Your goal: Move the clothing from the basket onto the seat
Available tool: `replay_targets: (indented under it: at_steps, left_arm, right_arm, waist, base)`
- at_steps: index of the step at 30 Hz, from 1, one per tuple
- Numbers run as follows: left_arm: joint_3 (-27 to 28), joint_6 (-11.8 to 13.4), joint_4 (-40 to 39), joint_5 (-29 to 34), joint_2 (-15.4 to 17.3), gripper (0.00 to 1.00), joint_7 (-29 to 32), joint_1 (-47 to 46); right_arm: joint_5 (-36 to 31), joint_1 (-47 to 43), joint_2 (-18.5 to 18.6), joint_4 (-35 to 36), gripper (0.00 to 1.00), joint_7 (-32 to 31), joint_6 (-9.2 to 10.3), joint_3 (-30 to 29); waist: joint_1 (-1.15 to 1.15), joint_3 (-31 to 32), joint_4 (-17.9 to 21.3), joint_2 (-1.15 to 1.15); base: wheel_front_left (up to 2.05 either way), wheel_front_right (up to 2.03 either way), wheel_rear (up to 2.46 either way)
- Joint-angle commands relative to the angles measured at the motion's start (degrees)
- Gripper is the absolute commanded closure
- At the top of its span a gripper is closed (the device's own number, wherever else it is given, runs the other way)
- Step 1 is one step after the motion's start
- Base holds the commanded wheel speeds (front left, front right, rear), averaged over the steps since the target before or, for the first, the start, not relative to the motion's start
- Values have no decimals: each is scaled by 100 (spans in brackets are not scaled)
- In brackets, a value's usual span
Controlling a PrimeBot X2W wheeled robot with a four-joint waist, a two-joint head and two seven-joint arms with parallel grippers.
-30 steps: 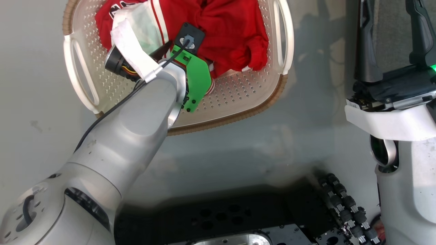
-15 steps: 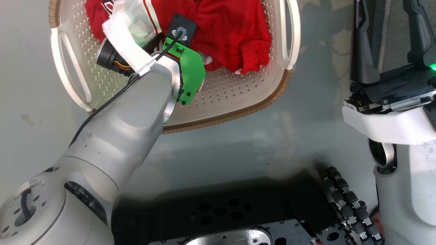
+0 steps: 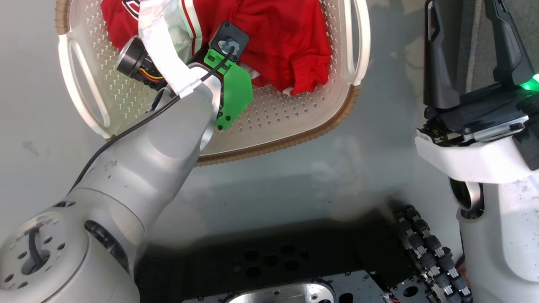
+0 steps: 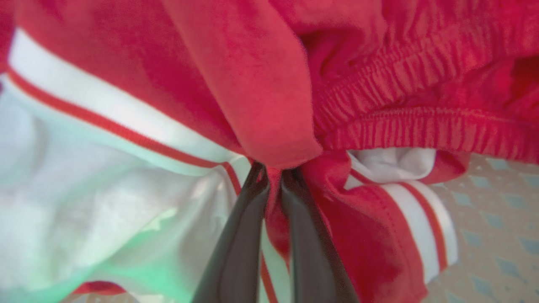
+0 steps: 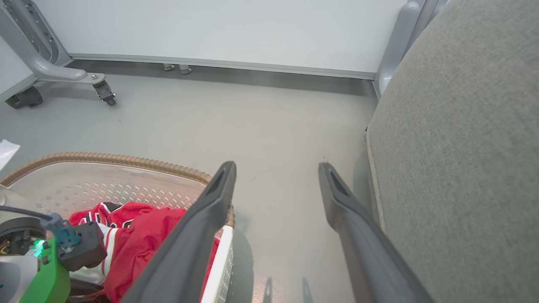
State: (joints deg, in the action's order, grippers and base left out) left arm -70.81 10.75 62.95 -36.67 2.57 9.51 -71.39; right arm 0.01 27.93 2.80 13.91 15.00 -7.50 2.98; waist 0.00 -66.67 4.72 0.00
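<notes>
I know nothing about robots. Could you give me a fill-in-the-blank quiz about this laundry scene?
The left gripper is shut on a fold of the ____ clothing.
The clothing lies in the basket, which stands on the grey ____.
The right gripper is ____ and holds nothing.
The grey seat lies nearest the ____ gripper.
Missing words: red; floor; open; right.

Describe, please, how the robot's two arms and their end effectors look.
The left arm is rounded silver-grey metal with a black cable along it, white tape and a green bracket carrying a black square module. The right arm has a white shell, black housing and a green light. The left end effector and right end effector each have two long, dark, tapered fingers.
</notes>
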Motion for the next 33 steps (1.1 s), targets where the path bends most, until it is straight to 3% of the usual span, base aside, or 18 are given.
replay_targets:
  at_steps: [1, 8, 15, 33]
  left_arm:
    - [-19, -16, 26, -6, 57, 100, 7, -93]
    - [-70, -127, -53, -110, 49, 100, -80, -154]
    - [36, -321, -149, -438, 48, 100, -409, 214]
    - [338, -647, -257, -1386, 42, 100, -1766, 1778]
  right_arm:
    - [13, 44, 16, 4, 0, 28, 3, -7]
    - [84, 260, 17, 6, 0, 28, 2, -55]
    - [159, 280, 17, -152, 0, 29, 2, -47]
    - [351, -737, 18, -1090, 0, 29, 2, 222]
  waist:
    - [0, 7, 0, 0]
    - [0, 90, -21, 0]
    - [0, 750, -67, 0]
    - [0, 3773, -396, 0]
  base:
    - [0, 0, 0]
    - [0, 0, 0]
    - [0, 0, 0]
    - [0, 0, 0]
